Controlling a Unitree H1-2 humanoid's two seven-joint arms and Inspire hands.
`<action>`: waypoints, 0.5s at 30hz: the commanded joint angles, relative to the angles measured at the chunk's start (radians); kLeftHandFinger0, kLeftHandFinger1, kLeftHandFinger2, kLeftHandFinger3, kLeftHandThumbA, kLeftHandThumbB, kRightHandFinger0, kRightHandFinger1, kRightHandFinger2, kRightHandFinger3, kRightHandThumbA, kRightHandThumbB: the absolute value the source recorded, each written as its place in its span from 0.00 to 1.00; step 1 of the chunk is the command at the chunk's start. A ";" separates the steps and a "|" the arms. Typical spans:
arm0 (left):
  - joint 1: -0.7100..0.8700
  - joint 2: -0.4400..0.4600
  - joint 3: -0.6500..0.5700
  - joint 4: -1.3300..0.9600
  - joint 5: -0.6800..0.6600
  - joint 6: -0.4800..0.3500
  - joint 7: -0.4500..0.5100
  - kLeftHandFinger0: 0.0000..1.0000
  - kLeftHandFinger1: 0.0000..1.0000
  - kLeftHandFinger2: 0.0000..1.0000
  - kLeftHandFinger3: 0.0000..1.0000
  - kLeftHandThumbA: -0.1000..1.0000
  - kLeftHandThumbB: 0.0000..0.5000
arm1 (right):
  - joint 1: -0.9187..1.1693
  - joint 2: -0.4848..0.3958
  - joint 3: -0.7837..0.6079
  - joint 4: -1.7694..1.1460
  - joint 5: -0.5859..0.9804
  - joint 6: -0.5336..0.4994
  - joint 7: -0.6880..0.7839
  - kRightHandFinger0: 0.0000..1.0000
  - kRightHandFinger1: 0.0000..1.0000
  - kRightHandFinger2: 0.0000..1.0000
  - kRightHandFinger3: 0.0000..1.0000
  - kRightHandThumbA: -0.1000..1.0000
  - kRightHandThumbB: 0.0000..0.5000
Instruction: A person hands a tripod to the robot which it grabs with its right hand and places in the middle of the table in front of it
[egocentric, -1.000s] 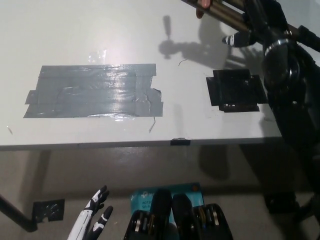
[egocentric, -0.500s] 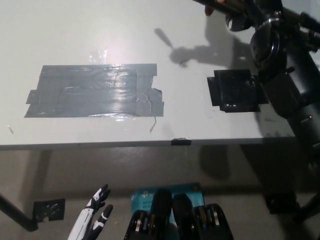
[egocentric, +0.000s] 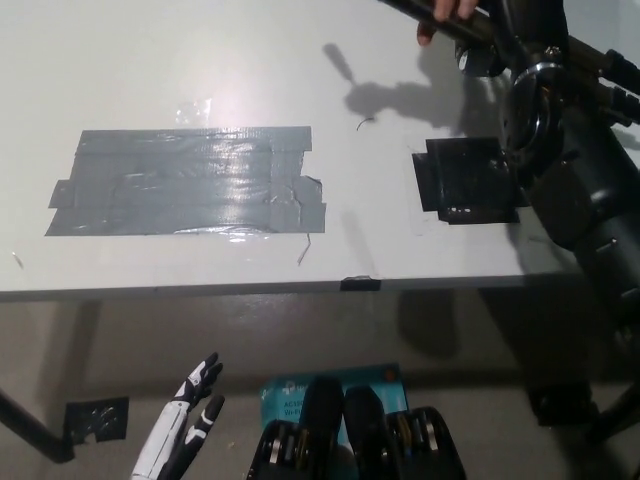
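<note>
White table (egocentric: 200, 60) | tripod (egocentric: 462, 30) at person's hand (egocentric: 447, 10) | teal sheet (egocentric: 290, 392) print partly readable

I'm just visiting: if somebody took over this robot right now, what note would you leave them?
Left hand: open, idle, low before the table.
Right hand: raised over the table's far right, at the tripod; grip cannot be seen.
A person's hand holds the tripod at the top edge.
Done: reach to the handover. Left: take the tripod, set it mid-table, by the grey tape patch.
</note>
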 joint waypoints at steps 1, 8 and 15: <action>-0.011 0.019 0.005 -0.030 -0.003 -0.010 -0.005 1.00 1.00 1.00 1.00 0.96 0.52 | -0.071 -0.041 0.009 -0.040 -0.022 -0.068 -0.133 0.06 0.50 0.92 0.82 0.00 0.43; -0.008 0.022 0.003 -0.029 -0.004 -0.011 -0.008 1.00 1.00 1.00 1.00 0.96 0.50 | -0.043 -0.042 0.034 -0.099 -0.026 -0.070 -0.120 0.00 0.38 0.86 0.60 0.00 0.45; -0.013 0.021 0.003 -0.028 -0.004 -0.016 -0.003 1.00 1.00 1.00 1.00 0.96 0.50 | -0.015 -0.045 0.062 -0.120 -0.025 -0.090 -0.098 0.06 0.50 0.83 0.48 0.00 0.47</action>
